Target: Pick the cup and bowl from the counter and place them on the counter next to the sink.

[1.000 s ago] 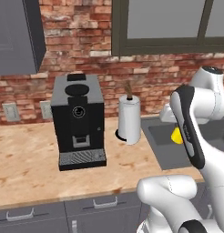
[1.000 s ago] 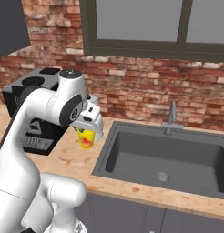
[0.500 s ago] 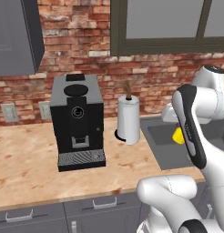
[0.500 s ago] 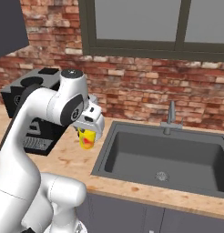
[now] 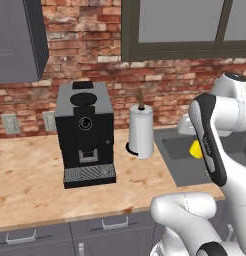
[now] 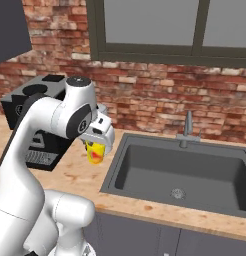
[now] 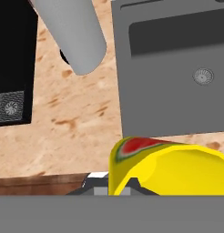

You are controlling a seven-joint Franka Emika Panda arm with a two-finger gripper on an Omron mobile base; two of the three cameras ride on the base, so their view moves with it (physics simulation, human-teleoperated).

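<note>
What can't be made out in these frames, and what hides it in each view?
- Cup: left base view, mostly behind the arm.
- Gripper fingers: right base view, covered by the hand; hand view, cut off at the bottom edge.
- Cup base: hand view, cut off at the bottom edge.
- Sink basin: left base view, blocked by the arm.

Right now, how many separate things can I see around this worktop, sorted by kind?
Cups: 1, the yellow cup held in the fingers
Coffee machines: 1
Paper towel rolls: 1
Sinks: 1
Taps: 1
Total: 5
</note>
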